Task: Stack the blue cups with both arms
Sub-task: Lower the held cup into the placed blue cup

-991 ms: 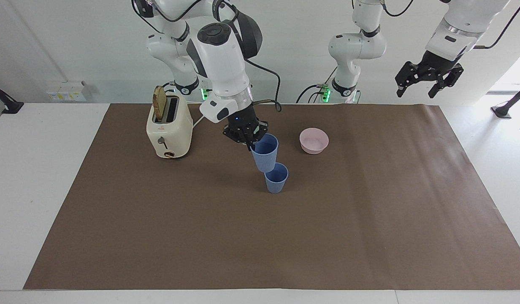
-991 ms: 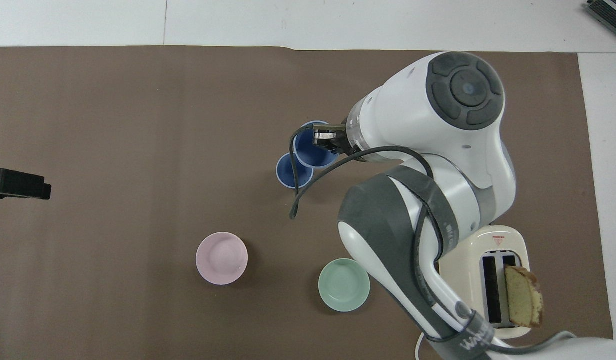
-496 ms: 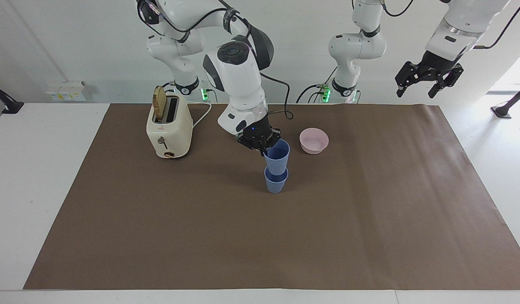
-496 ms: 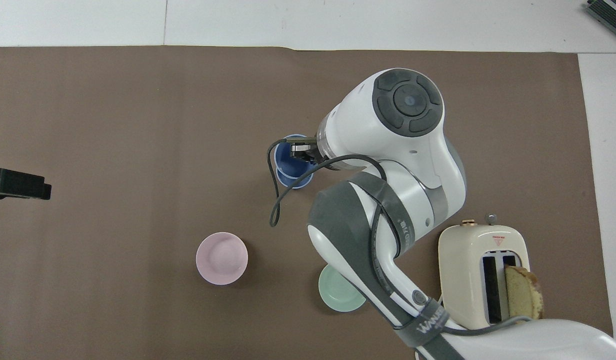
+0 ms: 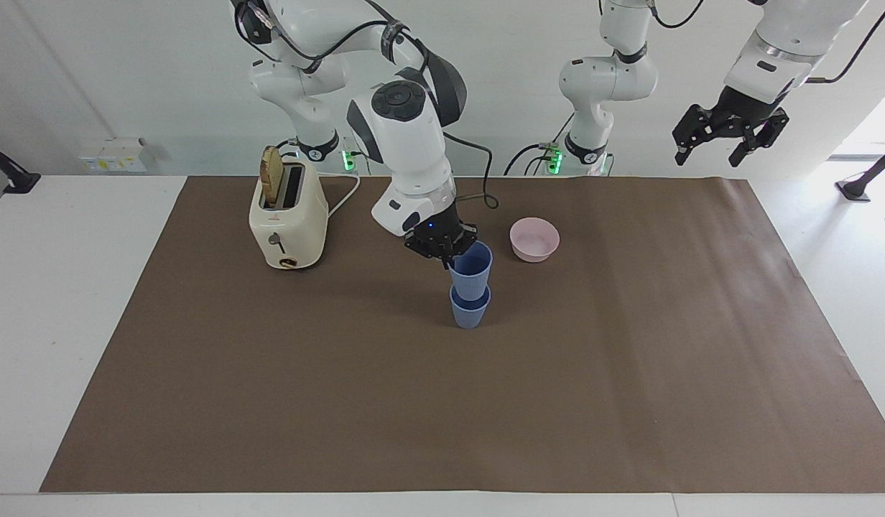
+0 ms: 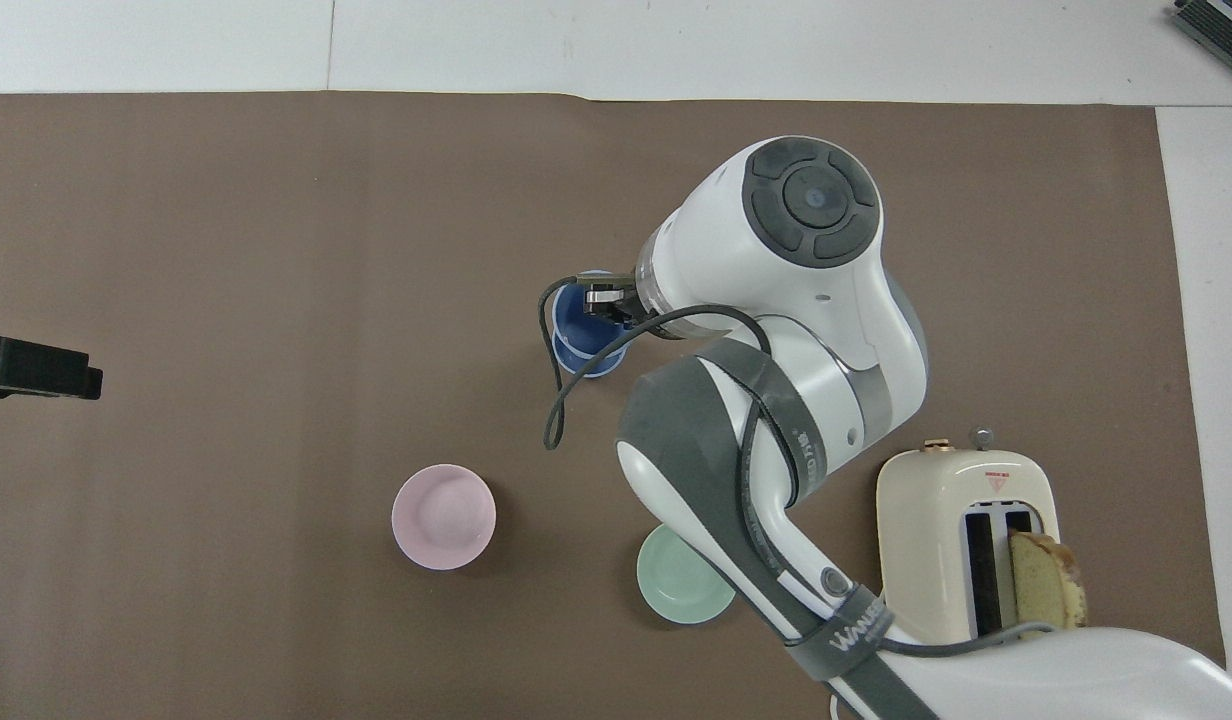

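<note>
The right gripper (image 5: 451, 255), pinching the upper cup (image 5: 472, 269), has lowered it to just over the lower cup (image 5: 469, 309) (not yet nested); left gripper (image 5: 728, 136) waits spread

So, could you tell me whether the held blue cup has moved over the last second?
Yes. The held blue cup shifted toward the pink bowl and down to just over the standing blue cup.
</note>
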